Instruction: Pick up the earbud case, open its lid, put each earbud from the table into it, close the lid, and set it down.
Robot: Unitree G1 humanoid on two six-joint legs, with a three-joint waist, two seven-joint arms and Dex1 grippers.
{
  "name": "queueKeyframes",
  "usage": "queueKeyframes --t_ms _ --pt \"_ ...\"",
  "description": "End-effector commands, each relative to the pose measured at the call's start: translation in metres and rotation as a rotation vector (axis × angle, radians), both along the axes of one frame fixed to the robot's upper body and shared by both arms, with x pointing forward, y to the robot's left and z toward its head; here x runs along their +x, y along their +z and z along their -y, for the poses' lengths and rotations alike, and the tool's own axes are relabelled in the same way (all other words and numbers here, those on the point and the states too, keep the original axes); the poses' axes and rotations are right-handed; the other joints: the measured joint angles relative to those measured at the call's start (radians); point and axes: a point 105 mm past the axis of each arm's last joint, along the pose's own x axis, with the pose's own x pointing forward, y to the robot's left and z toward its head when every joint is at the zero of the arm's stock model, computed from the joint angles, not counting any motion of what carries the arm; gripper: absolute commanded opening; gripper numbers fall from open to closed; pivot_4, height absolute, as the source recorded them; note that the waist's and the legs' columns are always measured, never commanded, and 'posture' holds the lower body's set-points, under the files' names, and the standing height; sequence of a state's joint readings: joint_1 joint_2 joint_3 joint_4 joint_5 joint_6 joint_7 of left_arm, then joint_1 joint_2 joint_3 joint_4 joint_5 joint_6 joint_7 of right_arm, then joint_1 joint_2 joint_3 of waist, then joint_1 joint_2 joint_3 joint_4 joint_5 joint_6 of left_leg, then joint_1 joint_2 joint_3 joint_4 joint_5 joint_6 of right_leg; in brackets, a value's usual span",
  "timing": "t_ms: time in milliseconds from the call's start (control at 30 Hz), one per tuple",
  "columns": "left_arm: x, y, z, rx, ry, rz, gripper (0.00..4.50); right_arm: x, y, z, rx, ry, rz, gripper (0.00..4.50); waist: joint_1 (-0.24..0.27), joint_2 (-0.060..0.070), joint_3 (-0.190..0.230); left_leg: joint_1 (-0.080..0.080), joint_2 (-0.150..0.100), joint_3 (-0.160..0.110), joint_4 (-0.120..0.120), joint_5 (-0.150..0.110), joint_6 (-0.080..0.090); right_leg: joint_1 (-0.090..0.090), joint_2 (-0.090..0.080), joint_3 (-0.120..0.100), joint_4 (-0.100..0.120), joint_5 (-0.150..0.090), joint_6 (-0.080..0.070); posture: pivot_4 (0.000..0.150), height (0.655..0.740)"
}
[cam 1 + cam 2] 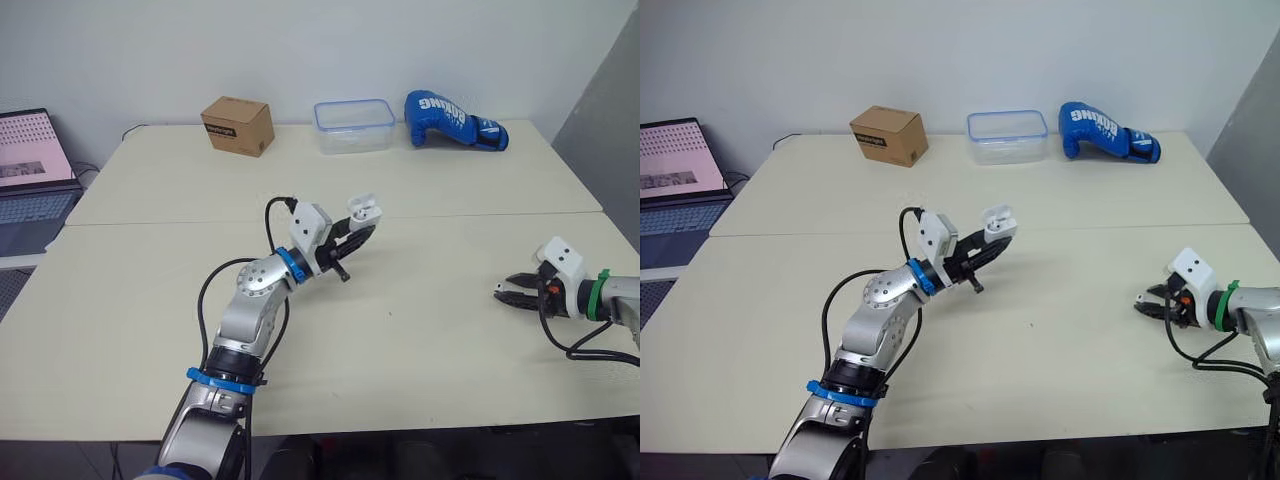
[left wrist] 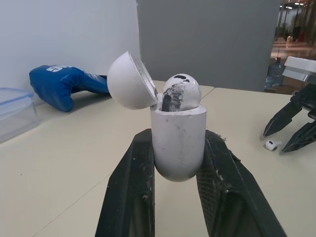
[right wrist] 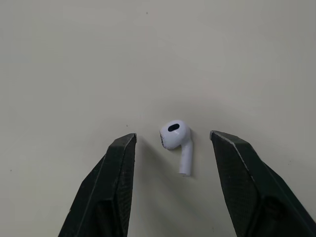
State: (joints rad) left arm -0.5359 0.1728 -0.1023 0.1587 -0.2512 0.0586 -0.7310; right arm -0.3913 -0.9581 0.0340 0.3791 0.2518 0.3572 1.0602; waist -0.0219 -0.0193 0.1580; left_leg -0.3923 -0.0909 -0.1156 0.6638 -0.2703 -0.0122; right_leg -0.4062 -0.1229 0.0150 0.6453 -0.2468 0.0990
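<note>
Head view first. Holds the earbud case point(image 1: 364, 208) up over the middle of the table point(image 1: 450, 350) in the left gripper point(image 1: 358, 230), clamped on the case's lower body. Probably kept high with its mouth turned toward the other arm, ready for loading. Reaches low on the table's right side with the right gripper point(image 1: 503, 293), fingers apart, tips down by the surface. Leaves the blue boxing glove point(image 1: 455, 120), the clear container point(image 1: 354, 126) and the cardboard box point(image 1: 238, 125) well apart along the far edge, out of play.

Left wrist view now. Pinches the case upright between the two black fingers point(image 2: 129, 187), one on each flank, low under the seam, leaving the lid point(image 2: 129, 81) tipped back and free. Shows one earbud point(image 2: 181, 91) already seated in its well. Catches the loose earbud point(image 2: 271, 144) on the table beyond, just beside the right gripper's spread tips.

Right wrist view last. Straddles that loose earbud, lying flat on the table between the two open fingers and touching neither, its stem pointing back toward the wrist. Looks lined up for a pinch across the bud. Small and smooth, though, so likely to slip out if caught off-centre.
</note>
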Motion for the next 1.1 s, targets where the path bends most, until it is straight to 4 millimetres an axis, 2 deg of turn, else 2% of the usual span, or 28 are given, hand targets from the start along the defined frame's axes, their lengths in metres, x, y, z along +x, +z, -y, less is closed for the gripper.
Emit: queueKeyframes --t_ms 33,267,367,533,667,767,867,1067,1100 --pt "-0.006 0.013 0.001 -0.023 -0.01 0.048 0.74 0.004 0.005 -0.003 -0.014 0.044 0.005 2.46 0.0 0.0 0.0 0.0 0.0 0.0 0.0 0.0 0.0 0.0 0.0 0.0 0.0 0.0 0.0 0.15 0.74" --pt "-0.005 0.017 0.007 -0.038 -0.011 0.056 0.74 0.011 -0.004 -0.005 -0.023 0.06 -0.025 2.46 -0.001 0.0 0.0 0.0 0.0 0.0 0.0 0.0 0.0 0.0 0.0 0.0 0.0 0.0 0.0 0.15 0.74" --pt "-0.006 0.018 0.009 -0.041 -0.015 0.056 0.74 0.007 -0.007 -0.001 -0.028 0.069 -0.053 1.94 -0.001 0.0 0.0 0.0 0.0 0.0 0.0 0.0 0.0 0.0 0.0 0.0 0.0 0.0 0.0 0.15 0.74" --pt "-0.008 0.018 0.01 -0.045 -0.025 0.055 0.74 0.0 -0.004 0.003 -0.036 0.078 -0.065 0.36 0.0 0.0 0.0 0.0 0.0 0.0 0.0 0.0 0.0 0.0 0.0 0.0 0.0 0.0 0.0 0.15 0.74" --pt "-0.01 0.017 0.011 -0.047 -0.025 0.056 0.74 -0.013 0.005 0.004 -0.042 0.096 -0.078 0.37 0.01 0.0 0.0 0.0 0.0 0.0 0.0 0.0 0.0 0.0 0.0 0.0 0.0 0.0 0.0 0.15 0.74" --pt "-0.012 0.017 0.008 -0.05 -0.019 0.055 0.74 -0.048 0.007 0.008 -0.168 0.163 -0.177 0.37 0.029 0.003 0.0 -0.002 0.0 -0.002 0.0 0.0 0.0 -0.001 -0.001 -0.001 0.0 0.0 0.0 0.15 0.74" --pt "-0.014 0.012 0.005 -0.05 -0.005 0.043 0.74 -0.08 -0.001 0.026 -0.346 0.163 -0.285 0.37 0.037 0.003 0.0 -0.003 -0.001 -0.003 0.001 0.0 0.0 -0.001 -0.001 -0.002 -0.001 0.0 0.0 0.15 0.74" --pt "-0.014 0.01 0.008 -0.056 0.002 0.031 0.74 -0.111 -0.016 0.043 -0.468 0.113 -0.395 0.37 0.045 0.002 0.0 -0.001 0.0 -0.003 0.002 0.0 0.0 0.002 0.0 -0.002 0.0 0.0 0.001 0.15 0.74" --pt "-0.014 0.01 0.009 -0.057 0.001 0.031 0.74 -0.113 -0.017 0.046 -0.483 0.108 -0.402 1.09 0.045 0.001 0.0 -0.001 0.0 -0.002 0.002 0.0 0.0 0.002 0.0 -0.002 0.0 0.0 0.001 0.15 0.74"
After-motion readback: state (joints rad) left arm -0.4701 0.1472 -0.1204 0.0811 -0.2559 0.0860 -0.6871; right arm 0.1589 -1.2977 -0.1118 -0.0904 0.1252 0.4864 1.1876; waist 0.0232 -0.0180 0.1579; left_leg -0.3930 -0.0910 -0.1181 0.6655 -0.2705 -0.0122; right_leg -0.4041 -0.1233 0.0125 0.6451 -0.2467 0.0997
